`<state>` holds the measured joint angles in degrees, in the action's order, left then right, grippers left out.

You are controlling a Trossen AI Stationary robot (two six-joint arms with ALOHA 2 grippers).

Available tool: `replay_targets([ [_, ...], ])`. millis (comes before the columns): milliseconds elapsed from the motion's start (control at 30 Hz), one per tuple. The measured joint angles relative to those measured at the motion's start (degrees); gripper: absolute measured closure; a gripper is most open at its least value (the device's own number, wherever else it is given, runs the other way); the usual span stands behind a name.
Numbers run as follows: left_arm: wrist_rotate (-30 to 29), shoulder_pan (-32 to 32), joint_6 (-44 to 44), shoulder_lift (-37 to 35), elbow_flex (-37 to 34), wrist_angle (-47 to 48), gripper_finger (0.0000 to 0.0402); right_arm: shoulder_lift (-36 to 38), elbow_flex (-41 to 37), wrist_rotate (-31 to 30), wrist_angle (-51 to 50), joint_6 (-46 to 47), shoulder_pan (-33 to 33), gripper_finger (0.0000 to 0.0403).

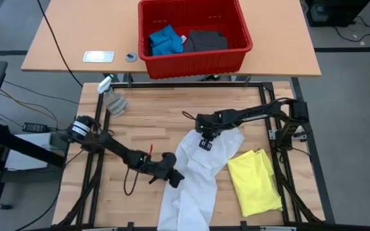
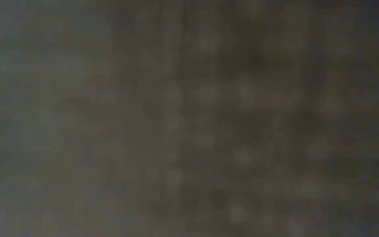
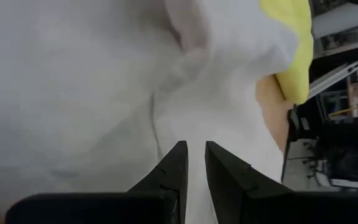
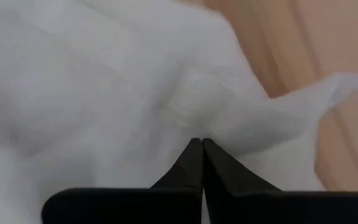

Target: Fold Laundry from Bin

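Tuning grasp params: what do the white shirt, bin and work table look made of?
White shirt: soft matte woven cloth, it creases and drapes. Bin: red moulded plastic, slight sheen, thick rim. Work table: pale wood strips, butcher-block look, possibly laminate.

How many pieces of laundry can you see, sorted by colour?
White shirt: 1
Yellow T-shirt: 1
Blue piece, in the red bin: 1
Dark grey piece, in the bin: 1
Total: 4
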<state>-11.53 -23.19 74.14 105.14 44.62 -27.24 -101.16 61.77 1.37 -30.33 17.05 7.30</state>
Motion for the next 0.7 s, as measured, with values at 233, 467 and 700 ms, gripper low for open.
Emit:
replay_targets([
  [233, -0.11, -0.78, 0.53, 2.38, 0.15, -2.38, 0.0340, 4.44, 6.13, 0.92, -6.47, -2.74, 1.41, 0.0354],
  [467, 1.62, 0.65, -9.66, 1.86, 1.29, -2.49, 0.0340, 9.00, 10.03, 2.68, -13.50, 0.85, 2.07, 0.0328],
  [700, 10.31, 6.05, -16.29, 1.62, 4.29, -3.04, 0.0340, 12.52, 10.04, -3.66, -17.18, 9.57, -1.69, 0.0375],
])
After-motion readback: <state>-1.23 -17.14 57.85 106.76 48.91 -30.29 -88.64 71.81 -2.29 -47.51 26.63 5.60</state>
